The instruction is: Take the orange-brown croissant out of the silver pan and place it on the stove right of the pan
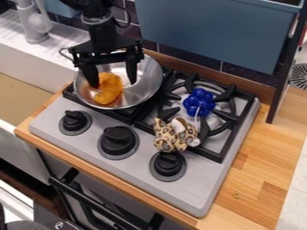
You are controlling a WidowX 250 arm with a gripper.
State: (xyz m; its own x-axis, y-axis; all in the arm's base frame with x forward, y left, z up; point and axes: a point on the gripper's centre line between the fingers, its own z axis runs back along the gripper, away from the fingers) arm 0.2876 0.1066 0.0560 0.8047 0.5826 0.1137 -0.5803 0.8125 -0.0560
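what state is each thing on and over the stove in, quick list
gripper: open, down at the pan, one finger close by the orange food; contact can't be told
pan: right side up, uncovered, on the left grate
orange food: lying in the pan
blue cluster: resting on the right grate
spotted plush: on the right grate's front edge
three knobs: on or off can't be told

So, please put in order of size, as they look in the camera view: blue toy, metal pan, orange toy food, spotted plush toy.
1. Metal pan
2. Spotted plush toy
3. Blue toy and orange toy food: too alike to rank
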